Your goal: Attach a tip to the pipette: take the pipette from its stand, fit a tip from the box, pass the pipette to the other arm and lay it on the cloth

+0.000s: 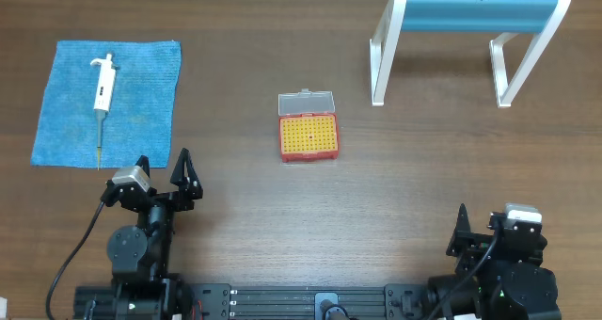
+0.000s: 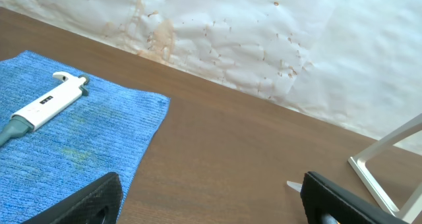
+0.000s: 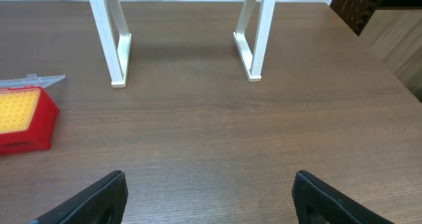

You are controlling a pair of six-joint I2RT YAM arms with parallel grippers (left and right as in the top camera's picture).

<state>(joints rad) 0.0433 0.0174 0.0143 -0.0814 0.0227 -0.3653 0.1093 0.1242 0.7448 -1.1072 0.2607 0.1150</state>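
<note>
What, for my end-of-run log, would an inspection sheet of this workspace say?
Surface: brown wood-grain table.
Job's things: pipette with tip lies on blue cloth; tip box open, mid-table; stand holds nothing.
Clutter: nothing seen.
Grippers: left gripper open beside the cloth's near corner; right gripper open; both hold nothing.
Cables: black cable by the left arm's base.
Surroundings: stained white sheeting behind the table.

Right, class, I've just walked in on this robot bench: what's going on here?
Nothing is being handled right now. The pipette lies on the blue cloth at the table's left, a tip on its end. The left end effector sits open beside the cloth's near corner, the right end effector open by its own base. The tip box stands open mid-table, and the stand is empty.
</note>
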